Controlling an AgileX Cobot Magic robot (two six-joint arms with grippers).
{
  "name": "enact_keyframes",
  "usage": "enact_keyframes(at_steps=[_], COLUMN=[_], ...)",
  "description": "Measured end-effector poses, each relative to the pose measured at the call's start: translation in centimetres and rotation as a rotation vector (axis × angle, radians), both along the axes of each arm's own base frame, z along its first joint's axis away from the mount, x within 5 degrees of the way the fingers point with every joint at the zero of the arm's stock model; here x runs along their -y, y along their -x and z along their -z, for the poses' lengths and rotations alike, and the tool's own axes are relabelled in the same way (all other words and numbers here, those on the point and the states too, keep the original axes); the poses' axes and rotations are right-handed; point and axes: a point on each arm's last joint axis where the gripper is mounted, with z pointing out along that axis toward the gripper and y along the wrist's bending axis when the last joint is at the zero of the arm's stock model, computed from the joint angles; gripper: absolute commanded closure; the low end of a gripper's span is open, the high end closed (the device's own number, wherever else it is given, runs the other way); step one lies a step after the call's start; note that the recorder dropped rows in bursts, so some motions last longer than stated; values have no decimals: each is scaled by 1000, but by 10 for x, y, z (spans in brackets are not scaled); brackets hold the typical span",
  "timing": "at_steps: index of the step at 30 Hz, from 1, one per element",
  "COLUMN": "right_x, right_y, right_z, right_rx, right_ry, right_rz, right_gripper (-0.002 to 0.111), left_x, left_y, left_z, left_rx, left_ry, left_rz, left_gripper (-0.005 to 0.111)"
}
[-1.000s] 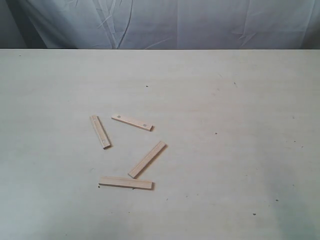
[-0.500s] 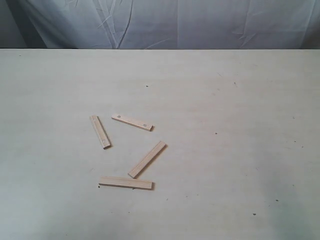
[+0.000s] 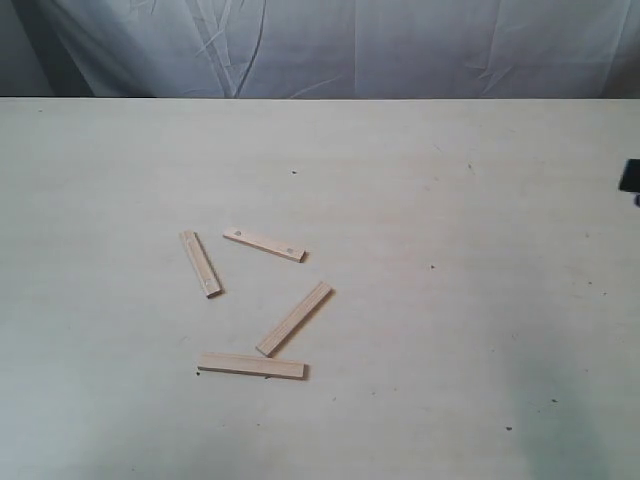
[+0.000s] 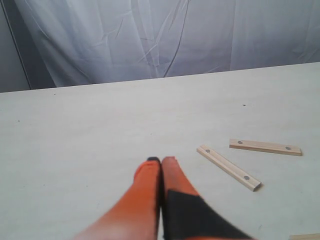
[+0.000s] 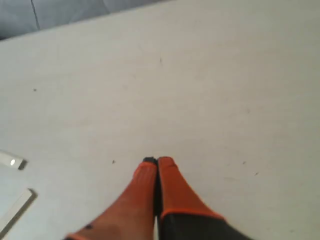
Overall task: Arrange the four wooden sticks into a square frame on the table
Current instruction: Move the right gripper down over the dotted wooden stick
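Our left pincer (image 4: 161, 160) has its two orange fingers pressed together, with nothing between them. Our right pincer (image 5: 158, 160) is the same: closed and holding nothing. Past both of them we see the pale table (image 3: 450, 330).

Two sticks lie flat near the left pincer, off to one side of its tips. The right pincer's camera shows only bits of sticks at the very edge of its picture, well apart from its tips. So we think the left arm is the nearer one.

In the outside view, all the sticks lie left of the middle, and none touch. The dotted stick (image 3: 264, 245) lies almost sideways on the far side. The left stick (image 3: 201, 263) runs nearly far to near. The bottom stick (image 3: 251, 366) lies sideways on the near side. These three already look a bit like three sides. The slanted stick (image 3: 295, 318) lies crooked, from near-left to far-right. We think it must be turned to close the square frame, which is not made yet. A pincer must open first.
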Motion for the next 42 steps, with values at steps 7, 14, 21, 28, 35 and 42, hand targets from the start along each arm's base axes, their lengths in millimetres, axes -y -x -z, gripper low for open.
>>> enact_keyframes(at_steps=[7, 14, 21, 28, 35, 42], right_x=[-56, -146, -223, -275, -290, -286], right_y=[-63, -114, -148, -164, -175, -184], right_z=[8, 22, 55, 90, 127, 147], right_rx=[-212, -379, -517, -575, -639, -631], right_ry=[0, 79, 142, 141, 155, 239], right_rz=[-261, -566, -755, -790, -755, -691], right_gripper=[109, 109, 109, 109, 109, 109], left_x=[0, 0, 0, 0, 0, 0], left_y=[0, 0, 0, 0, 0, 0], left_z=[0, 0, 0, 0, 0, 0], left_rx=[0, 0, 0, 0, 0, 0], left_ry=[0, 0, 0, 0, 0, 0], left_rz=[0, 0, 0, 0, 0, 0], left_gripper=[107, 107, 107, 107, 107, 107])
